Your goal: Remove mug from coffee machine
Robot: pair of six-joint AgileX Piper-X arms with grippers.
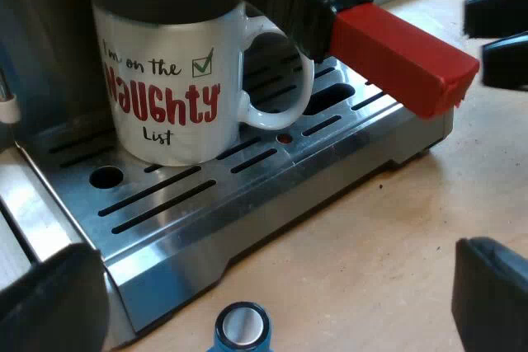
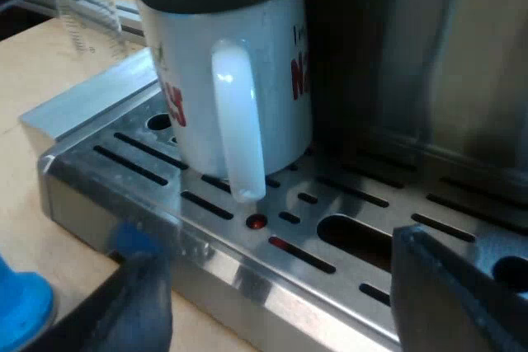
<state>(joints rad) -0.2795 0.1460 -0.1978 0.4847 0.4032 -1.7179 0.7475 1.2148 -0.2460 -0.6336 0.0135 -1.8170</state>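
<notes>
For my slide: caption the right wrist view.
White mug upright on the machine's drip tray, handle toward the open right gripper.

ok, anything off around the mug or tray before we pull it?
Nothing stands out. The mug stands upright on the drip tray, no spill visible. The holder's red-ended handle juts out over the tray. A blue tamper stands on the table by the tray's front edge.
</notes>
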